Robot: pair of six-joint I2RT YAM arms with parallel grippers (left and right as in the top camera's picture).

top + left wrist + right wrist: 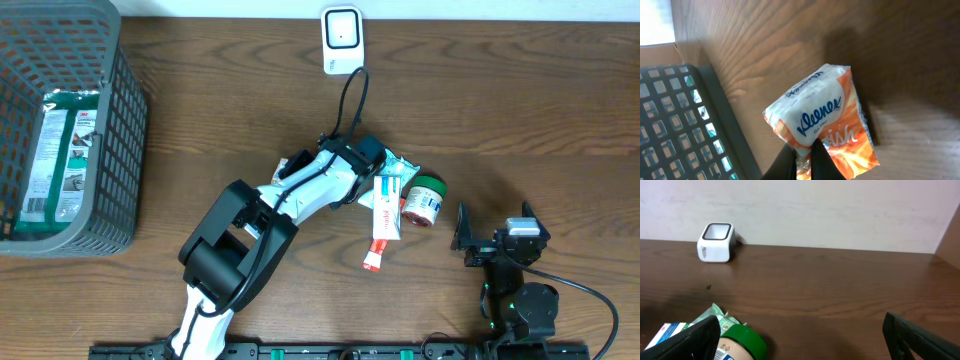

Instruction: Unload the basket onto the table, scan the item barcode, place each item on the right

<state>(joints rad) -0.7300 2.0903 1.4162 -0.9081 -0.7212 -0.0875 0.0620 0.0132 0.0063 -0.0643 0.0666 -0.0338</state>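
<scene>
Nearest, the right gripper (802, 335) has its jaws wide and empty. Mid-surface, the left gripper (802, 152) has its jaws pinched tight on an edge of the Kleenex tissue pack (820, 120). No barcode shows, so I'd rotate the pack until it squarely faces the scanner (342, 38) beyond.

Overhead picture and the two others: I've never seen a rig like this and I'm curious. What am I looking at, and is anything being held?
Two robot arms work at a wooden table. The overhead view looks down from above; the other two come from a camera on each arm's wrist. On the table are a white scanner, a dark basket with a green package inside, a red-and-white box and a green-lidded jar. The left gripper is shut on a Kleenex pack. The right gripper is open and empty.
</scene>
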